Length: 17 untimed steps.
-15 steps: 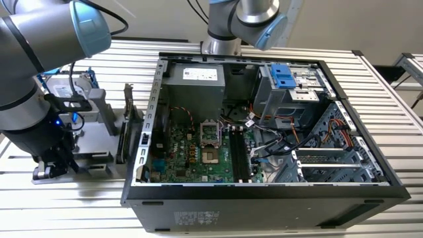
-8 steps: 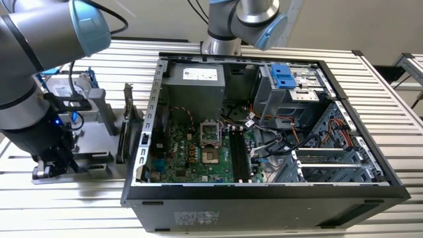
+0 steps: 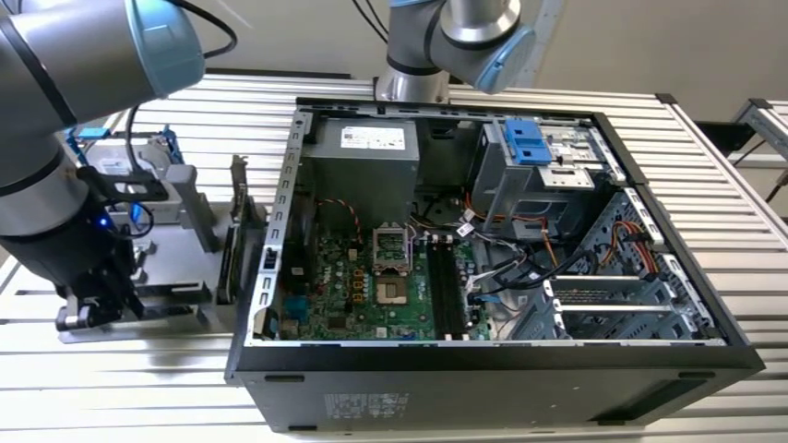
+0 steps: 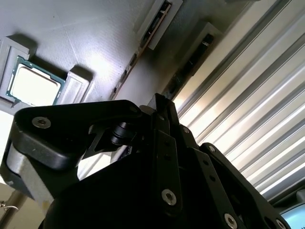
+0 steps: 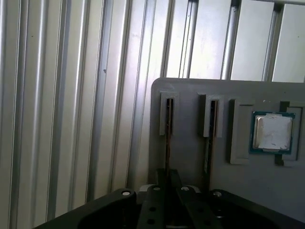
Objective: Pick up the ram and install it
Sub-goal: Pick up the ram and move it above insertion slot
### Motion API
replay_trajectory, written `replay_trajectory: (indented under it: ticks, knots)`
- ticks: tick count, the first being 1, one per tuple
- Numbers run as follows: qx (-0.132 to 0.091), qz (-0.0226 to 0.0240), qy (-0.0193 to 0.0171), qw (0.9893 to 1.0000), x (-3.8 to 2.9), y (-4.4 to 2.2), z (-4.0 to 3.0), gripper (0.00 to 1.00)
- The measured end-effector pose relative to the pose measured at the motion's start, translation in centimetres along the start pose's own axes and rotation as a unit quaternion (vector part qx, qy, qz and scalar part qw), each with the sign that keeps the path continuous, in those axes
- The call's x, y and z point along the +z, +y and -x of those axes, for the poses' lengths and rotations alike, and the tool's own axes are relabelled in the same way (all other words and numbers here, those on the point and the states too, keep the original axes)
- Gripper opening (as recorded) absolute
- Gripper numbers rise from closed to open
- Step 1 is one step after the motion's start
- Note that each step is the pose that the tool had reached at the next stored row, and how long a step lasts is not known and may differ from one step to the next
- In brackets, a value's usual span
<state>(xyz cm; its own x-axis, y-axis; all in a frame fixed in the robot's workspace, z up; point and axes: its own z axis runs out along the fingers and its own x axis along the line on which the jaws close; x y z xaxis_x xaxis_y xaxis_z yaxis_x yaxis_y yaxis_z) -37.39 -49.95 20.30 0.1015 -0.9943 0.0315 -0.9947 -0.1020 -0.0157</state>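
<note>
The ram stands on edge in a slot of the grey holder, and shows as a thin dark strip in the second wrist view. My gripper is down on that stick, its black fingers drawn close together on the stick. In the exterior view the gripper hangs low over the holder, on the exterior view's left of the open computer case. The motherboard's long black memory slots lie inside the case.
A second stick sits in the neighbouring slot, and a processor chip lies in a recess beside it. An upright expansion card and a blue-framed drive stand on the holder. Another arm's base is behind the case. The table is ribbed metal.
</note>
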Motion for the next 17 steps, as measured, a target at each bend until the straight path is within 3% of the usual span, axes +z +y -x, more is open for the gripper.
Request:
replay_trajectory:
  ticks: [17]
  knots:
    - [0.0, 0.0, 0.0, 1.0, -0.88, 0.02, -0.02, 0.0]
